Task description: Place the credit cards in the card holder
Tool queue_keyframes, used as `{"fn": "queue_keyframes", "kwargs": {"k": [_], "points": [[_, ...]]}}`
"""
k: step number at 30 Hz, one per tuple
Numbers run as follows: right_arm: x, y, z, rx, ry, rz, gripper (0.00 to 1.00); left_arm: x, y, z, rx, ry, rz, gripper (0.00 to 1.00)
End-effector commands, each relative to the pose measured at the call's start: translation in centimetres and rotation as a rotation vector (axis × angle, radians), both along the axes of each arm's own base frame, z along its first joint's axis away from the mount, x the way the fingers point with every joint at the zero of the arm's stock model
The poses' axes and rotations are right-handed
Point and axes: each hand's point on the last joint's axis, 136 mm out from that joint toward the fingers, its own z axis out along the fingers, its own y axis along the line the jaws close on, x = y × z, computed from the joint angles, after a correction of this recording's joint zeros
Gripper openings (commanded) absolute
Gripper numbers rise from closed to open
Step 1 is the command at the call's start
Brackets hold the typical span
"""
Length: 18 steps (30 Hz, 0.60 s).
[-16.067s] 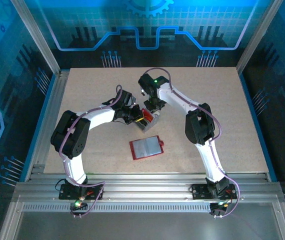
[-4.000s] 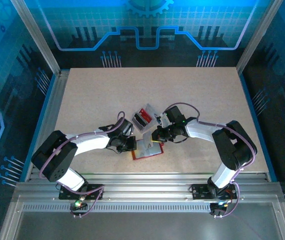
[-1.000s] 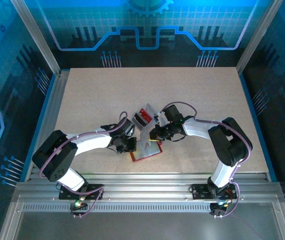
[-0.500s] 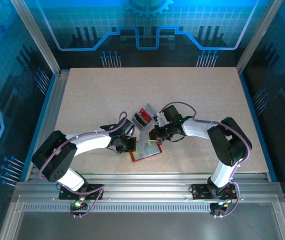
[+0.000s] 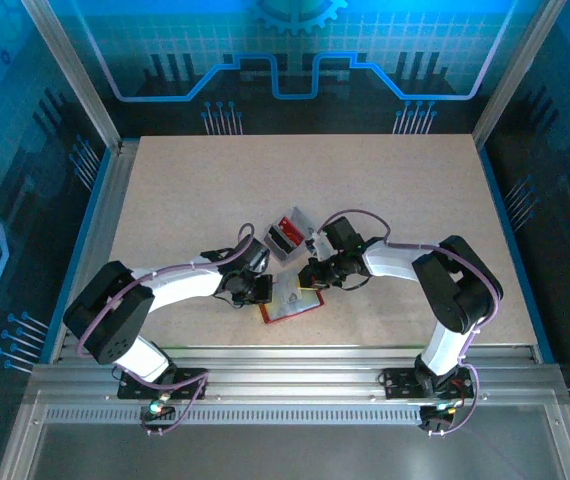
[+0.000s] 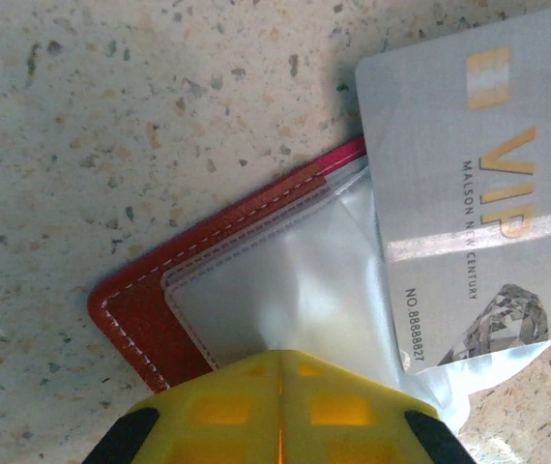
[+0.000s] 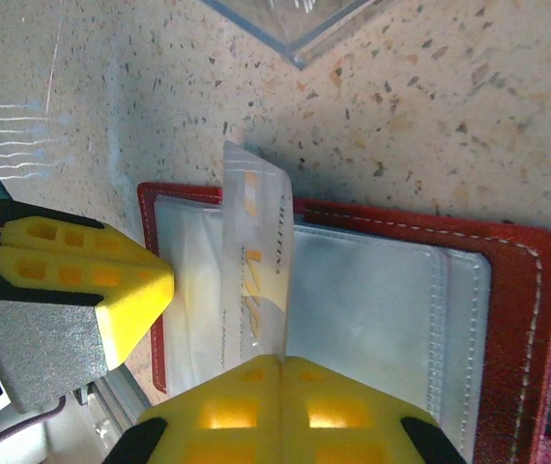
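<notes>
Card lower now, nearer the card holder

The beige speckled tabletop takes up the middle of the frame. Just below its centre lies the card holder, open, with a red border around a pale inside. The left arm reaches in from the lower left, and the left hand sits at the holder's left edge. The right arm bends in from the lower right. The right hand is over the holder's upper right part, with a pale card at its tip, slanted across the open inside. The 2 hands are near each other. Just above them a shiny tray holds a red card and a black card.
</notes>
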Motion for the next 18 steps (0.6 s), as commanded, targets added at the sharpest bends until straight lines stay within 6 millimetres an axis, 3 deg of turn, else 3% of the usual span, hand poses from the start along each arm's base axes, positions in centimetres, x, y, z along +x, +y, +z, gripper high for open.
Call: {"fn": "queue_keyframes", "kwargs": {"k": [1, 7, 16, 18], "points": [[-1.3, -0.1, -0.6, -0.018, 0.016, 0.035, 0.0, -1.7, 2.1, -1.8, 0.099, 0.046, -0.012, 0.08], [-1.7, -0.7, -0.3, -0.036, 0.007, 0.026, 0.0, -1.8, 2.2, -1.9, 0.099, 0.048, -0.011, 0.08], [0.1, -0.6, 1.3, -0.06, -0.075, 0.007, 0.0, -1.8, 2.2, -1.9, 0.098, 0.048, -0.01, 0.08], [0.0, -0.7, 0.9, -0.07, -0.066, 0.013, 0.0, -1.8, 2.2, -1.8, 0.096, 0.046, -0.008, 0.08]]}}
